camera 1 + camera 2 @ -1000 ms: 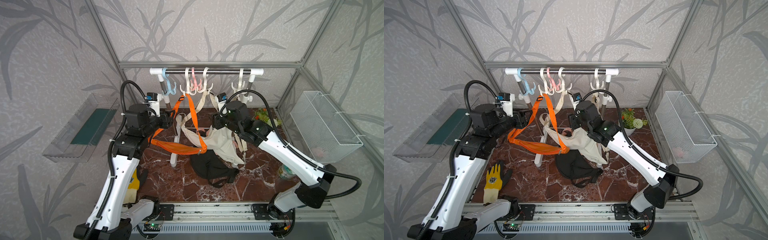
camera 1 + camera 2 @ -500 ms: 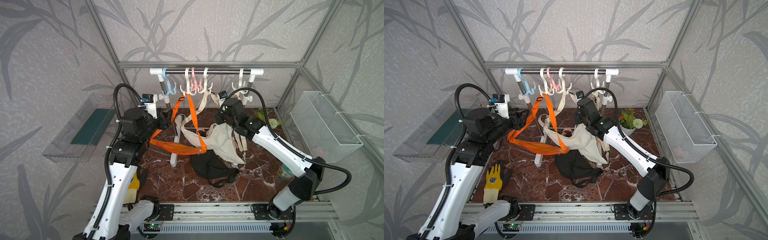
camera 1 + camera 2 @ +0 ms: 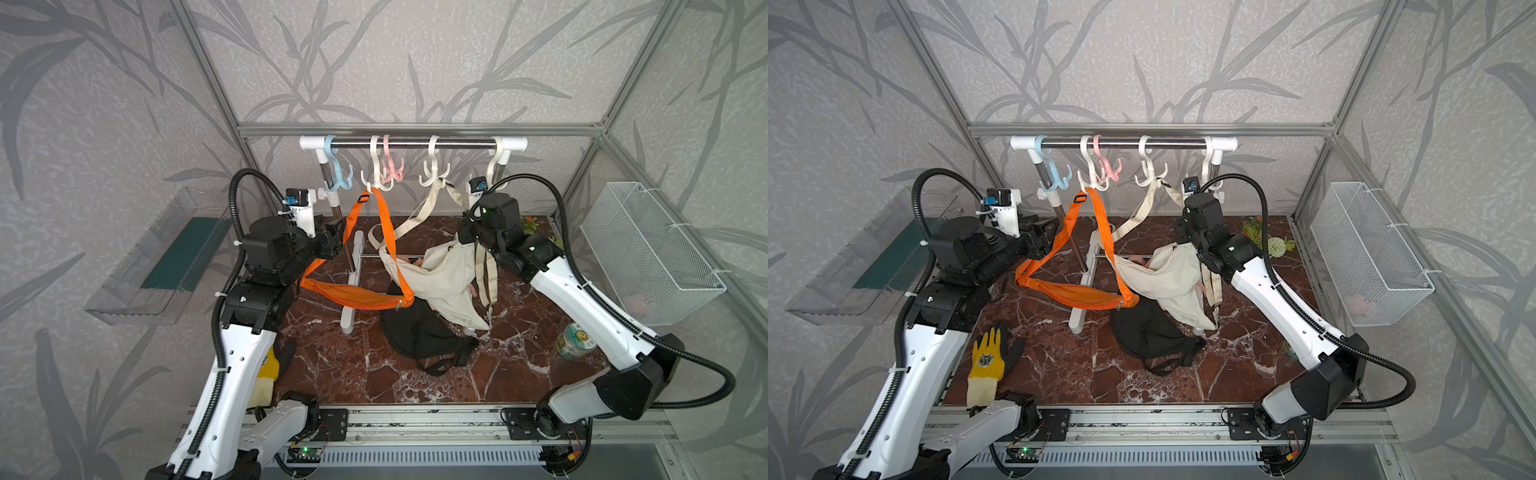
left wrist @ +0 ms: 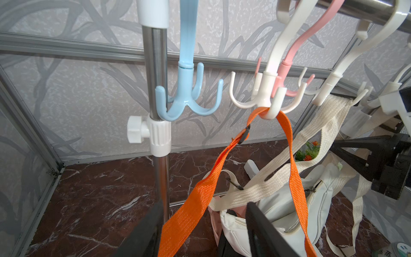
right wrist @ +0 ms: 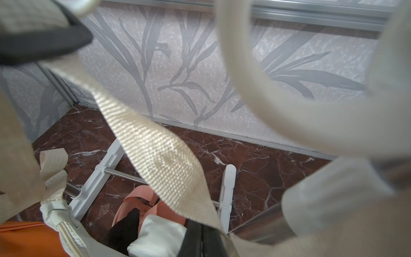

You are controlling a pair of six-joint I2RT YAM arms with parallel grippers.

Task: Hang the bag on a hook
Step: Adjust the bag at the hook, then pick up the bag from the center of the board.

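Note:
An orange bag [image 3: 353, 293] hangs by its strap from a white hook [image 4: 266, 98] on the rail. My left gripper [image 4: 200, 231] is open, and the orange strap runs loose between its fingers. It shows beside the rack's left post in both top views [image 3: 334, 241] [image 3: 1040, 237]. A cream bag [image 3: 444, 278] hangs from another white hook [image 3: 434, 176] by its cream strap [image 5: 160, 155]. My right gripper [image 5: 201, 224] is shut just right of that hook. The strap lies across its tips, and I cannot tell if it is pinched. A black bag [image 3: 419, 336] lies on the floor.
The rail [image 3: 415, 144] also carries a blue hook [image 3: 336, 178], a pink hook [image 3: 390, 170] and a far-right white hook [image 3: 496, 166]. A pink bag [image 5: 138, 200] lies under the cream one. Wire basket [image 3: 648, 253] right, clear tray [image 3: 166, 257] left, yellow glove [image 3: 988, 361], tin [image 3: 575, 340].
My right gripper moved right and its jaws closed. The white hook holding the cream strap slid right along the rail. My left arm shifted slightly and stays open.

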